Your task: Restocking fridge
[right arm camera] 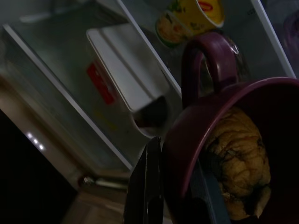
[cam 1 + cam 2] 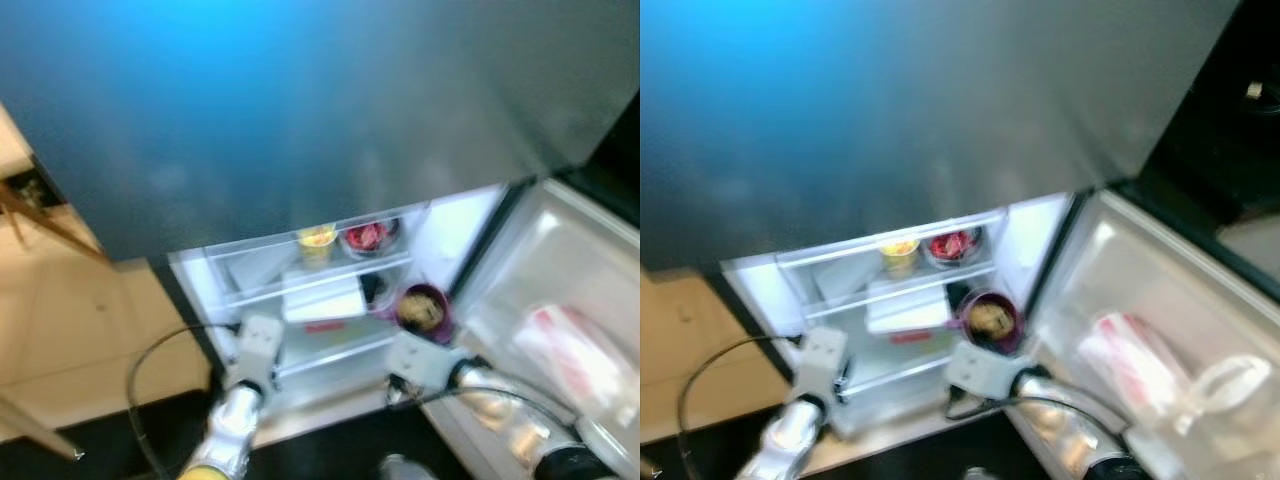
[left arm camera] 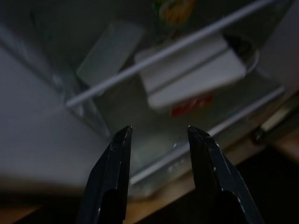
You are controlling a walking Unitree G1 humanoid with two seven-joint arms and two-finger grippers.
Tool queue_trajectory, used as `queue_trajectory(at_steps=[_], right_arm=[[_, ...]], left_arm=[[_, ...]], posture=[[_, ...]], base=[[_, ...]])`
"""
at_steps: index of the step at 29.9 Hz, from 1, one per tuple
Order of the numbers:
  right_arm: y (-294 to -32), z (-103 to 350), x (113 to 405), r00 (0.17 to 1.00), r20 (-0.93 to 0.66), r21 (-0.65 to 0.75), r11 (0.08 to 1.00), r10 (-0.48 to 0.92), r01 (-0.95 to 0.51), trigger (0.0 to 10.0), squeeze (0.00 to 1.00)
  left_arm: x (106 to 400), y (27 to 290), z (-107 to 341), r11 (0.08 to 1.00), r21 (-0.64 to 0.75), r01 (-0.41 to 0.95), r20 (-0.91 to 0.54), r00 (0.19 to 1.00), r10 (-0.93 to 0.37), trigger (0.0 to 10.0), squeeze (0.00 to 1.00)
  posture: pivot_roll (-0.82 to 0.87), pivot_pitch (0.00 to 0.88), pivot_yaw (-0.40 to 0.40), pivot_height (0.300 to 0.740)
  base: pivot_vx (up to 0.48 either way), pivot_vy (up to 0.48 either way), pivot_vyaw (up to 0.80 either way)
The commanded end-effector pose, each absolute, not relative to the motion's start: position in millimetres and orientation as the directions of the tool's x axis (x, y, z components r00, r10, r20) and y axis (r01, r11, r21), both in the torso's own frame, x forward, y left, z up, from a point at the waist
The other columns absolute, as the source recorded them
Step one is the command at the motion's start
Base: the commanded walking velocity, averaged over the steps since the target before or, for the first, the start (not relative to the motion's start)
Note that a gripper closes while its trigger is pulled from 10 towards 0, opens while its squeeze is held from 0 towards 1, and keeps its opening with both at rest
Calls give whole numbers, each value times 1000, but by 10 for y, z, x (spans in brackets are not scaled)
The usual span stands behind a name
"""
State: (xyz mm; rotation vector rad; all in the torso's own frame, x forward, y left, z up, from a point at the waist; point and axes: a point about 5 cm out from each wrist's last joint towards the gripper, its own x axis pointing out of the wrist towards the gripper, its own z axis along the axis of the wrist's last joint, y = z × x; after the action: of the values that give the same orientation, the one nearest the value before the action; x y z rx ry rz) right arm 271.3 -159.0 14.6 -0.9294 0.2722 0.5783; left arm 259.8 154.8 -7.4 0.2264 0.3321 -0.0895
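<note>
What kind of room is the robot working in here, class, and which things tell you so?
Most likely a home kitchen. An open fridge stands lit with food on its shelves, its door swung wide with packs in the racks, and the right gripper holds a purple mug of food before it.

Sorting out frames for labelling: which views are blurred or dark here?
Both eye views are motion-blurred, with a blue glare across the fridge door. Left wrist view is dim, the open left gripper sharp. Right wrist view is dark but clear on the purple mug.
</note>
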Motion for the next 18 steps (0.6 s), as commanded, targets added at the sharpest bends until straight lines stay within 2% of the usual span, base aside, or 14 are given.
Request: queue_trajectory(at_steps=[1, 6, 18], right_arm=[[-1550, 163, 2721, 824, -441, -670, 480, 356, -566, 10000, 0], [-1566, 157, 2720, 823, -446, -674, 473, 352, -568, 10000, 0], [-1591, 341, 2879, 804, -449, -745, 333, 390, -578, 10000, 0]], left_arm=[[2495, 1567, -183, 968, 212, 134, -388, 921, -43, 10000, 0], [2469, 1578, -210, 965, 212, 155, -405, 913, -57, 10000, 0], [2108, 1789, -507, 941, 251, 225, -558, 829, -49, 10000, 0]], posture=[[-61, 78, -51, 740], [-59, 77, -50, 740], [-49, 80, -44, 740]], base=[[0, 0, 0], [0, 0, 0], [0, 0, 0]])
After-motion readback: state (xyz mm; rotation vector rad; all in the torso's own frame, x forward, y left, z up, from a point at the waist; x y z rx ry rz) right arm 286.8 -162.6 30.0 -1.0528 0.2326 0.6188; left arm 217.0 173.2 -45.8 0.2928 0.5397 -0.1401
